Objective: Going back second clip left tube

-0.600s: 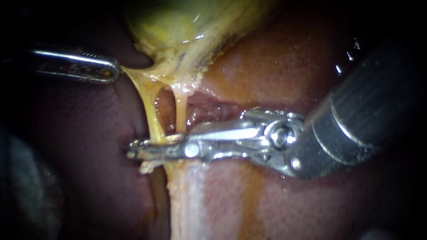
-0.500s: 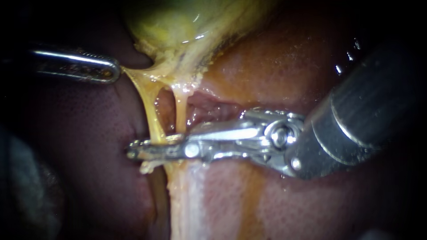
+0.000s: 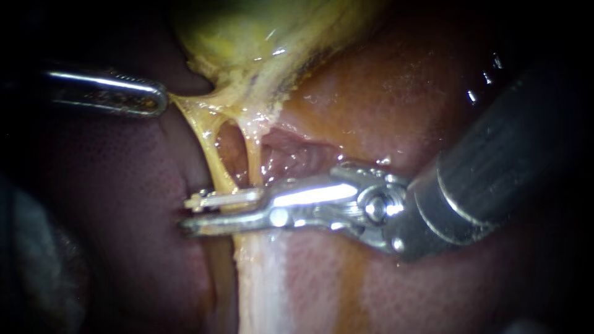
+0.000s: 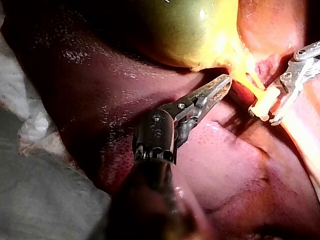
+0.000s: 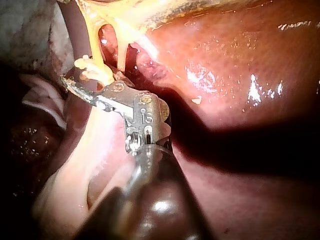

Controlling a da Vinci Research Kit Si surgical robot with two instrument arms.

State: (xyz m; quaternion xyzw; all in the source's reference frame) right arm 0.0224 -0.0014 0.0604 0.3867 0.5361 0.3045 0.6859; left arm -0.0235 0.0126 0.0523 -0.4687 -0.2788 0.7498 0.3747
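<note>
From the gallbladder (image 3: 247,31) two yellow tubes run down: the left tube (image 3: 209,151) and the right tube (image 3: 252,162). My right instrument (image 3: 193,213) reaches across both, its jaws open with a narrow gap around the left tube. A pale clip (image 3: 226,198) sits on that tube between the jaws. The right wrist view shows the same clip (image 5: 94,71) just ahead of my right instrument (image 5: 75,80). My left instrument (image 3: 158,99) is shut on the yellow tissue at the gallbladder's neck and holds it stretched to the left; the left wrist view shows that grip (image 4: 225,85).
Dark red liver (image 3: 383,93) lies behind and to both sides of the tubes. A pale band of tissue (image 3: 260,284) runs down below the right instrument. White gauze (image 4: 20,100) lies beside the liver in the left wrist view.
My right instrument's jaws have parted, showing the clip on the left tube. Its wrist has dropped slightly against the liver. The left instrument has not moved.
</note>
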